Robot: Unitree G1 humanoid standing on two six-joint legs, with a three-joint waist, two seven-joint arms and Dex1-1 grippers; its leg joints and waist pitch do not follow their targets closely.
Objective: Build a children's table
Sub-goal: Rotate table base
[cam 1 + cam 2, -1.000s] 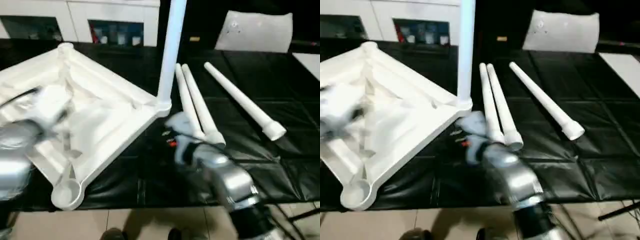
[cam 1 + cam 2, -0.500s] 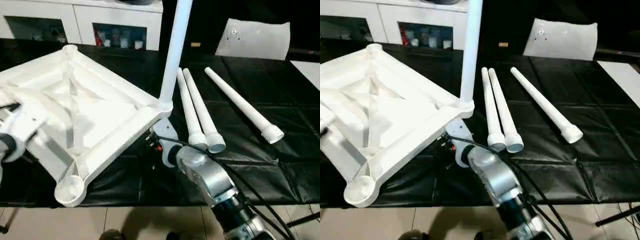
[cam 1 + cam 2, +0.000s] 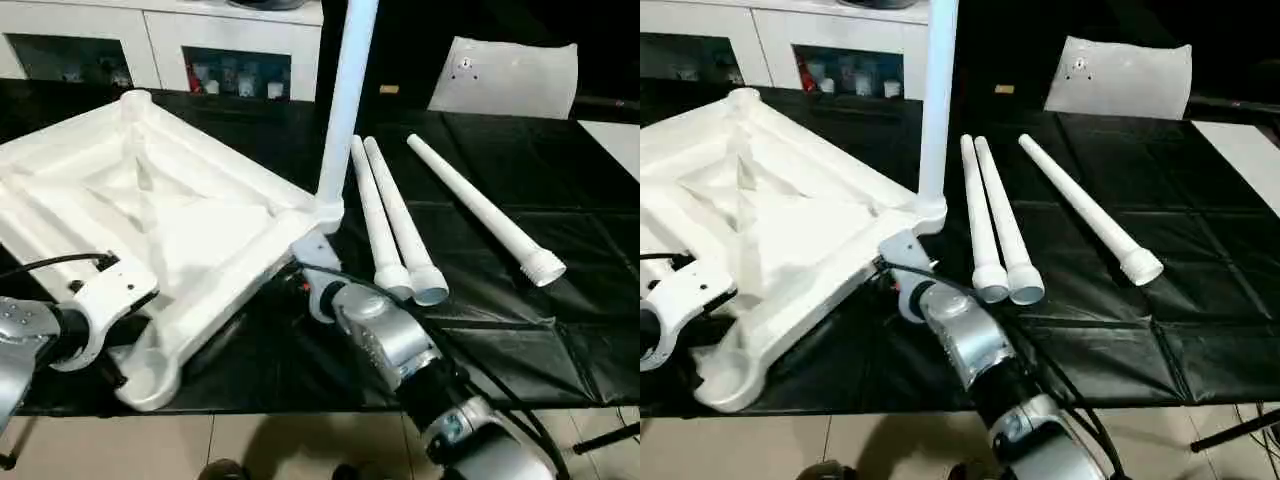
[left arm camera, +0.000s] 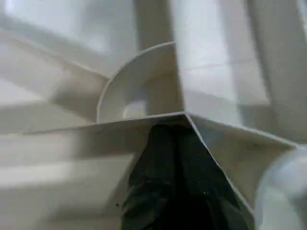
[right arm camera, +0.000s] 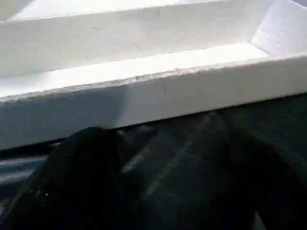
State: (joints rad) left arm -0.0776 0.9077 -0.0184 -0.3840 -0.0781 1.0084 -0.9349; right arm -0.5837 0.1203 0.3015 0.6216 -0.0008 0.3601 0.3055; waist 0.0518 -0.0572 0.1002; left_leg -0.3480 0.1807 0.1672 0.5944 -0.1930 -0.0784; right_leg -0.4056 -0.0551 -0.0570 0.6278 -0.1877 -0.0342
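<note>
The white tabletop (image 3: 170,215) lies ribbed underside up on the black mat (image 3: 500,320), one leg (image 3: 343,100) upright in its corner socket. Three loose legs (image 3: 400,225) lie just beside it. The left gripper (image 4: 177,191) — fingers clenched — is at a rib junction; the right gripper (image 5: 158,182) — fingers spread — faces the tabletop's edge.

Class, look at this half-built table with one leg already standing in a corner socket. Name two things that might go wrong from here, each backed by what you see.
1. The tabletop lies upside down with its near corner at the front edge of the black mat; a push might slide it off.
2. The standing leg rises close to the right pincer, open at the tabletop's edge; a bump might tilt or loosen it.
3. Three loose legs lie nearby and may roll if knocked.
</note>
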